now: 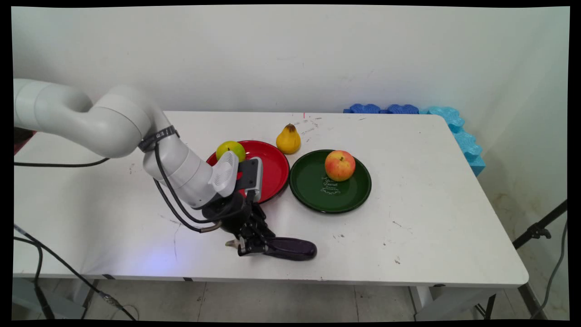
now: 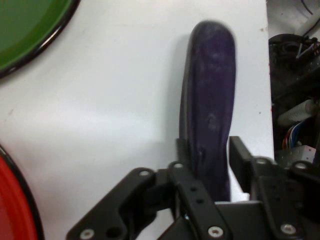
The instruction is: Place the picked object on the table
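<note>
The eggplant (image 1: pixel 290 248) lies flat near the table's (image 1: pixel 431 218) front edge, its long body pointing away from the gripper (image 1: pixel 252 245). The gripper is down at its stem end, the jaws standing on either side of the purple body — close against it, though whether they press it I cannot tell. Behind sit a red plate (image 1: pixel 272 170) with a green apple (image 1: pixel 230 150), a green plate (image 1: pixel 313 186) holding a red apple (image 1: pixel 339 165), and a pear (image 1: pixel 288 139) on the bare table between them.
</note>
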You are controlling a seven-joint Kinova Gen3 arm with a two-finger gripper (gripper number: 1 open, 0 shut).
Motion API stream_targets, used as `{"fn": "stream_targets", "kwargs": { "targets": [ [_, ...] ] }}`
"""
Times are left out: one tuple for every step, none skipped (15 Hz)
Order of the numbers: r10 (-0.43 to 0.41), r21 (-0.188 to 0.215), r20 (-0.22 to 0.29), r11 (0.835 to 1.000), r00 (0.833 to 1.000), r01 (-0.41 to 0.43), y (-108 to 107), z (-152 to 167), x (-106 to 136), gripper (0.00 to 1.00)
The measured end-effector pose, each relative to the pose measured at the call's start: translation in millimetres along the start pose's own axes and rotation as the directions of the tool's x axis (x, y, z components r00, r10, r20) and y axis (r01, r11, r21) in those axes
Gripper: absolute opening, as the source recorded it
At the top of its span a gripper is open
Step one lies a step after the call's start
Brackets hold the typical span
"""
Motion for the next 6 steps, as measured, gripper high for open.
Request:
{"fn": "stream_targets", "kwargs": {
  "targets": [
    [-0.001, 0.001, 0.000, 1.000, 1.000, 0.001, -0.2, 1.2, -1.3, 1.00],
    [-0.002, 0.002, 0.002, 1.000, 1.000, 0.002, -0.3, 2.1, -2.6, 1.00],
    [-0.003, 0.002, 0.003, 1.000, 1.000, 0.003, -0.4, 2.7, -3.6, 1.00],
    [-0.004, 0.003, 0.004, 1.000, 1.000, 0.004, -0.3, 3.2, -4.6, 1.00],
    [-0.004, 0.004, 0.002, 1.000, 1.000, 0.004, -0.3, 3.0, -5.0, 1.00],
    [-0.003, 0.005, 0.000, 1.000, 1.000, 0.003, -0.2, 2.3, -4.9, 1.00]
  ]
}}
